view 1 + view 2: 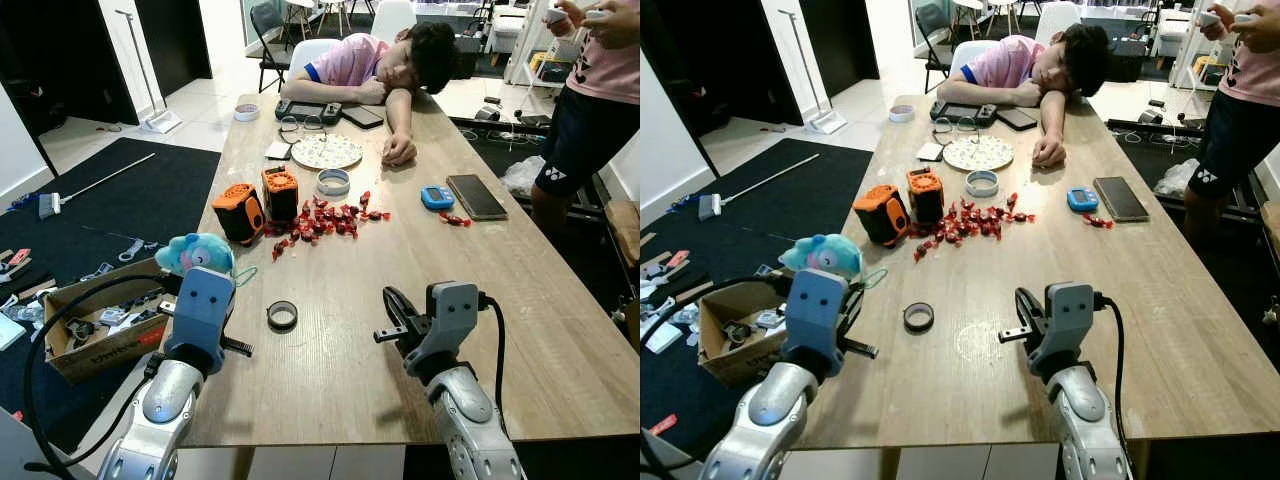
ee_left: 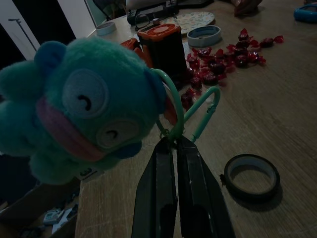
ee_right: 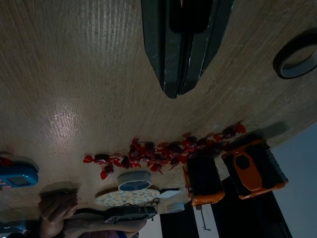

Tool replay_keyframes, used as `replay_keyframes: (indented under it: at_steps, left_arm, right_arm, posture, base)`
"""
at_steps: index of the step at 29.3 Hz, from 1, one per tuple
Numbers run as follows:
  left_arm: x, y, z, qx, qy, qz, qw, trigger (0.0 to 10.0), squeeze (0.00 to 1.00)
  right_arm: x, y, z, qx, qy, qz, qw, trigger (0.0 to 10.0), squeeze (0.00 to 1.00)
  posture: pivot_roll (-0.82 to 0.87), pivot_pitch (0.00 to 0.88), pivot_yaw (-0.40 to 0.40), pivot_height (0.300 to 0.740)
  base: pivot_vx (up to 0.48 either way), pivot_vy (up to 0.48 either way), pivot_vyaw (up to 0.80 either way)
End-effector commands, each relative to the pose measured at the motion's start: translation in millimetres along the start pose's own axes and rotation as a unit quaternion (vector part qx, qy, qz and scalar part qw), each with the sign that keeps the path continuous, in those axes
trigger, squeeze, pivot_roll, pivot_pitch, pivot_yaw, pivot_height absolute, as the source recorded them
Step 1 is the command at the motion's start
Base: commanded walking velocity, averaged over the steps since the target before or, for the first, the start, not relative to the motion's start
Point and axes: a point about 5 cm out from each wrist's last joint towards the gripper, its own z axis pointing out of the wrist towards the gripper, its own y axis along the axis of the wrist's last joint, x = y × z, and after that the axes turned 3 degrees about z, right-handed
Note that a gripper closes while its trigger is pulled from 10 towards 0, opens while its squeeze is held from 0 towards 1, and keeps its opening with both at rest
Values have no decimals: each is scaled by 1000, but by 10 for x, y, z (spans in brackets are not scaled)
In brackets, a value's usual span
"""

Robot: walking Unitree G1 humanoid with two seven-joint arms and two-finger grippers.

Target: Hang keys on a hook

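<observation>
A teal plush keyring (image 2: pixel 84 109) with a green carabiner loop (image 2: pixel 198 116) hangs from my left gripper (image 2: pixel 173 141), whose fingers are shut on the loop. In the eye views the plush (image 1: pixel 195 252) is just over the table's left edge, beyond my left wrist. My right gripper (image 1: pixel 393 303) hovers low over the wooden table (image 1: pixel 330 380) near its front edge. Its fingers (image 3: pixel 171 74) are shut with nothing between them.
A tape roll (image 1: pixel 282 315) lies between my arms. Two orange-black boxes (image 1: pixel 258 203), red candies (image 1: pixel 325 220), a phone (image 1: pixel 476 196) and a plate (image 1: pixel 327 152) sit farther back. A person (image 1: pixel 385 65) sleeps at the far end; another stands at right (image 1: pixel 590 100). A cardboard box (image 1: pixel 95 325) sits on the floor left.
</observation>
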Motion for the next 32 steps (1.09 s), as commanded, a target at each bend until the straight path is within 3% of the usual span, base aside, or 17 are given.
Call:
replay_keyframes:
  at_steps: [1,5,32]
  left_arm:
    - [-18,9,-8,-4,-1,2,1000,10000,0]
    - [-19,8,-3,-4,-2,3,1000,10000,0]
    - [-21,13,-6,-5,-1,4,1000,10000,0]
  right_arm:
    - [-18,-60,-31,13,-4,8,1000,10000,0]
    - [-23,-56,-27,12,-5,5,1000,10000,0]
    - [6,-59,-4,11,0,3,1000,10000,0]
  posture:
    - [163,104,31,740]
    - [162,102,34,740]
    - [171,102,31,740]
  base:
    - [0,0,-800]
    - [0,0,-719]
    - [-32,0,0]
